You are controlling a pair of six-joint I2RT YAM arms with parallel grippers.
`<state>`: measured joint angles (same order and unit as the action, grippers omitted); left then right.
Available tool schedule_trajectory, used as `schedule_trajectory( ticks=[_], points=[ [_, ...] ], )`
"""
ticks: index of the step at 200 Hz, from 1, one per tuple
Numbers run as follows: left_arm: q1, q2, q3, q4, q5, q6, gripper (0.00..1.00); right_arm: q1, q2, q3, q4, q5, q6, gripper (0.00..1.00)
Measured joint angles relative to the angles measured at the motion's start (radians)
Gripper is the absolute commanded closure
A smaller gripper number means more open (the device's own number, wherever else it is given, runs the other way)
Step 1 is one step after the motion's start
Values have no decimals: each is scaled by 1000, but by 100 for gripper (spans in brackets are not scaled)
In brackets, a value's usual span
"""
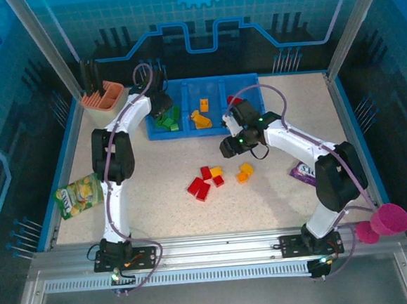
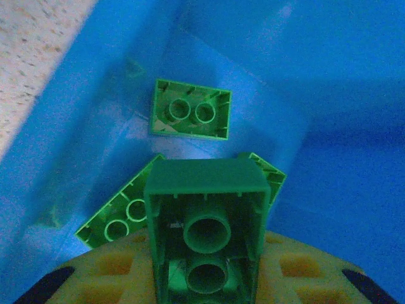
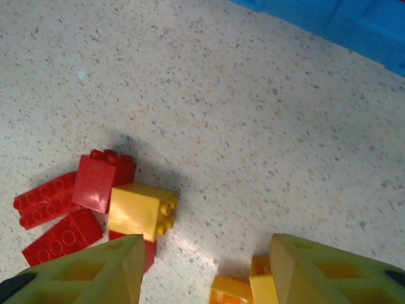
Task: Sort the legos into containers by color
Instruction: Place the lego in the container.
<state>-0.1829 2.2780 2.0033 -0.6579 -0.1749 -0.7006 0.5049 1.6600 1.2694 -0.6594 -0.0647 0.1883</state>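
The blue tray (image 1: pixel 212 81) stands at the back with three containers side by side. My left gripper (image 1: pixel 159 105) hangs over the left container, shut on a dark green lego (image 2: pixel 205 218) with its hollow underside facing the camera. Three light green legos (image 2: pixel 191 109) lie below it on the blue floor. Orange legos (image 1: pixel 201 117) sit in the middle container. My right gripper (image 3: pixel 205 269) is open above the table, just off the tray's front. A yellow lego (image 3: pixel 140 211) and red legos (image 3: pixel 57 218) lie to its left, and an orange-yellow pair (image 3: pixel 243 288) sits by its right finger.
A beige cup with an orange insert (image 1: pixel 104 98) stands at the back left. A green snack bag (image 1: pixel 80 195) lies at the left edge and a purple packet (image 1: pixel 304 174) at the right. A pink cup (image 1: pixel 388 218) sits off the table's near right corner.
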Motion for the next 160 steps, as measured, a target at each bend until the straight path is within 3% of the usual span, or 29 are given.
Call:
schedule_trajectory(
  ticks=[21,52,81,160],
  points=[
    [0,27,8,-6,13,0,81,0,-51,-29,-41,40,4,43],
    [0,44,21,-8,16,1,61,-1,-86,-47,-98,86,-2,42],
    [0,46,29,-7,19,3,50,-2,-84,-58,-128,122,-16,42],
    [-2,33,24,10,35,18,41,-11,0,-84,-124,163,-40,42]
  ],
)
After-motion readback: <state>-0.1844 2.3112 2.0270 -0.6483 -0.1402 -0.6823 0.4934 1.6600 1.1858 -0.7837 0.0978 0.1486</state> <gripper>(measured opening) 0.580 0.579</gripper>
